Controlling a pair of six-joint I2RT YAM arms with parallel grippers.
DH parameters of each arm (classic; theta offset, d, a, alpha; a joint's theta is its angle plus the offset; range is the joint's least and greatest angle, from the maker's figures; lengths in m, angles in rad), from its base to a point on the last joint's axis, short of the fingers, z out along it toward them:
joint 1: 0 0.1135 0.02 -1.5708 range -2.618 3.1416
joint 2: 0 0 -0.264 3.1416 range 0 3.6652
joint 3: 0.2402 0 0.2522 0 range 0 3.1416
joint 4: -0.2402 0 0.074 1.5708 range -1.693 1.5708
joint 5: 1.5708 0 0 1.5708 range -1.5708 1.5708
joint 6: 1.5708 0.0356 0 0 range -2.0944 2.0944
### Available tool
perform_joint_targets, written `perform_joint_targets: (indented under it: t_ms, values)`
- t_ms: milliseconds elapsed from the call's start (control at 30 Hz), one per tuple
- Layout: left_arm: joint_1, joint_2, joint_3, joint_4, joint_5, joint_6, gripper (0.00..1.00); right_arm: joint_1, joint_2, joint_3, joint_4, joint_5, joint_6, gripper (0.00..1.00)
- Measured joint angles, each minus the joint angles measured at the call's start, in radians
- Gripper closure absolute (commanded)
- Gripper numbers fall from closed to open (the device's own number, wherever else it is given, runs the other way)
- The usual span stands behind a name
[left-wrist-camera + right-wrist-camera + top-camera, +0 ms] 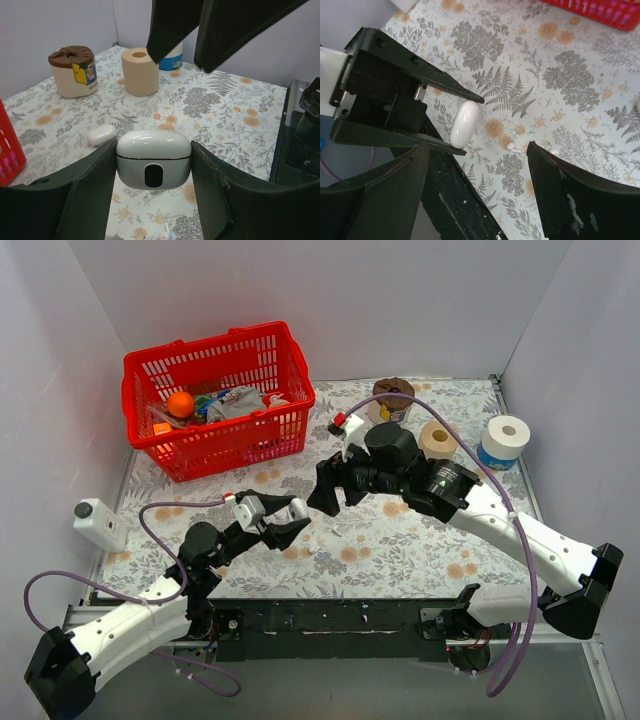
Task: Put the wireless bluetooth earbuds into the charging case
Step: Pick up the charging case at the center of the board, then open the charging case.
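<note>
My left gripper (153,150) is shut on the white charging case (153,159), lid closed, and holds it by its sides well above the floral cloth. In the top view the left gripper (285,523) is near the table's front middle. One white oval object lies on the cloth just left of and beyond the case. An earbud (165,235) lies below the case at the frame's bottom edge. My right gripper (477,147) is open and empty above and just beyond the case (465,124). An earbud (515,147) lies between its fingers and a second earbud (553,150) is half hidden by its right finger.
A red basket (220,400) with several items stands at the back left. A brown-topped roll (392,398), a beige roll (437,438) and a white and blue roll (503,440) stand at the back right. A white device (97,523) sits at the left edge.
</note>
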Motion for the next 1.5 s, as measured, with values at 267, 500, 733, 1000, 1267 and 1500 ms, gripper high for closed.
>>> perform_joint_targets:
  t_ms: [267,500,733,1000,1267,1500]
  values:
    - [-0.027,0.003,0.057,-0.05,-0.006,0.175,1.0,0.0,0.055,0.011,-0.017,-0.058,0.029,0.14]
    - [-0.039,0.028,0.091,-0.084,-0.012,0.264,1.0,0.0,0.134,0.066,-0.014,-0.078,0.037,0.16]
    - [-0.043,0.028,0.101,-0.098,-0.024,0.295,1.0,0.0,0.203,0.093,-0.036,-0.058,0.036,0.18]
    - [-0.043,0.026,0.101,-0.104,-0.032,0.302,1.0,0.0,0.214,0.093,-0.066,-0.019,0.035,0.19]
    - [-0.043,0.026,0.101,-0.106,-0.041,0.306,1.0,0.0,0.213,0.093,-0.066,-0.004,0.038,0.2]
    - [-0.043,0.019,0.101,-0.121,-0.053,0.306,1.0,-0.012,0.195,0.093,-0.066,0.008,0.04,0.2]
